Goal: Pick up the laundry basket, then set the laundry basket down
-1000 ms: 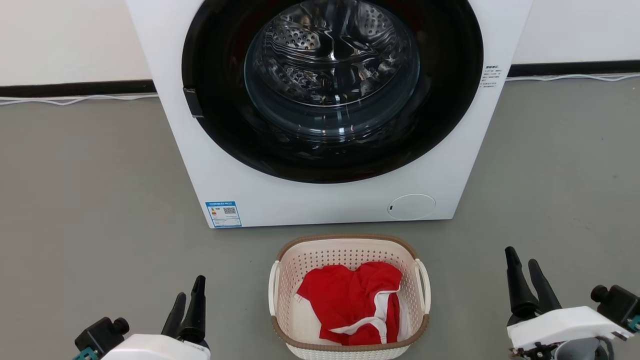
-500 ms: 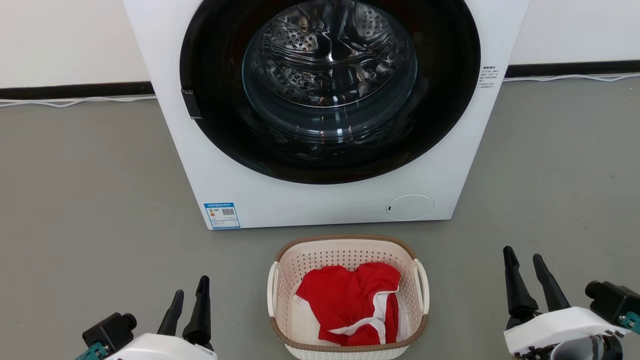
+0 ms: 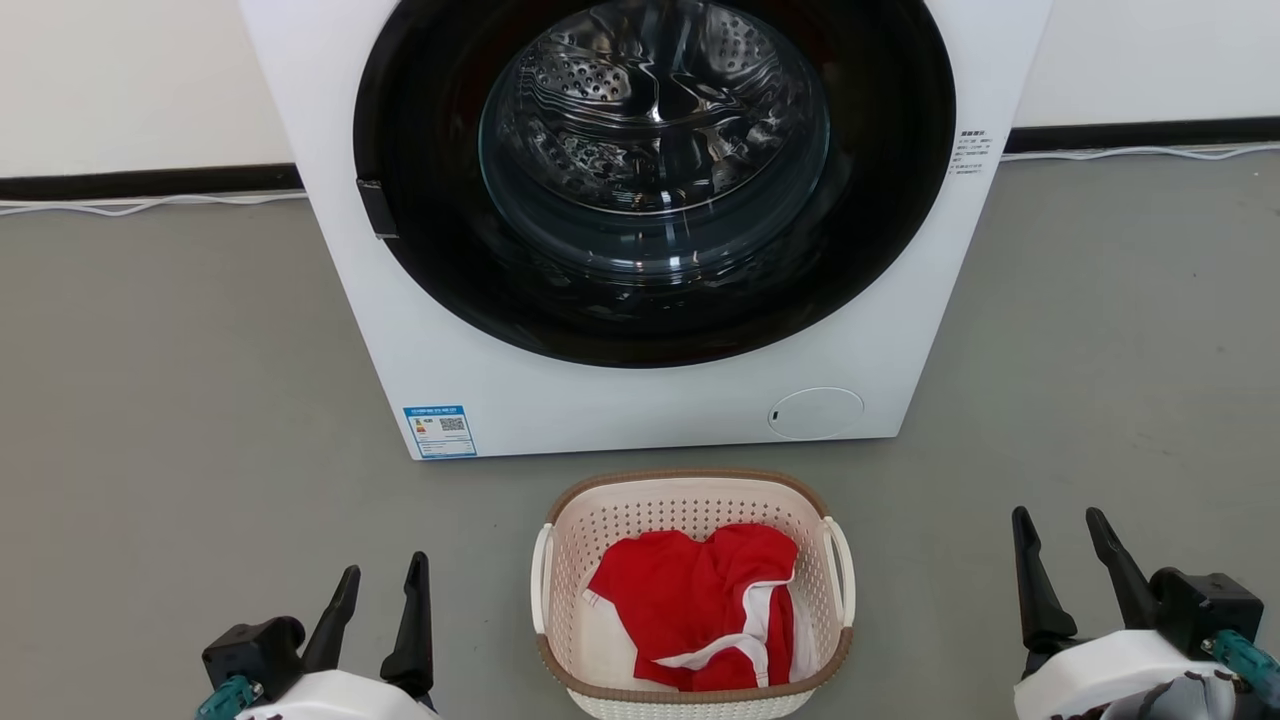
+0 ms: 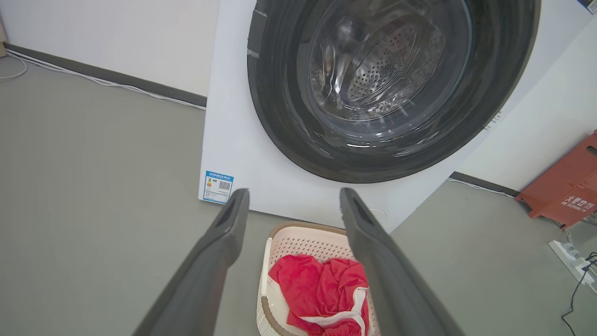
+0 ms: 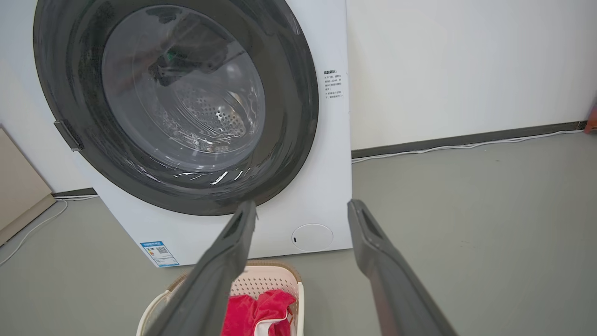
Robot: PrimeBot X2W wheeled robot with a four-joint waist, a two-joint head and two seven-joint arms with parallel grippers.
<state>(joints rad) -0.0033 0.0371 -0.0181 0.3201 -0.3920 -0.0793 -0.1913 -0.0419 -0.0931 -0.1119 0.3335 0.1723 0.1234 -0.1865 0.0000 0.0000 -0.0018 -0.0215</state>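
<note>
— Where do we stand?
— Pick-up not yet begun: the laundry basket point(image 3: 690, 512) sits on the floor point(image 3: 200, 400) just before the washing machine point(image 3: 640, 410), red cloth point(image 3: 680, 600) inside. Our left gripper point(image 3: 385, 567) and right gripper point(image 3: 1057, 520) flank it, well apart, both spread and empty.
— Next?
— We judge each must reach a loop handle point(image 3: 541, 580).
— Any writing?
— A blue sticker point(image 3: 440, 430) with a QR code, its print too small to read.
</note>
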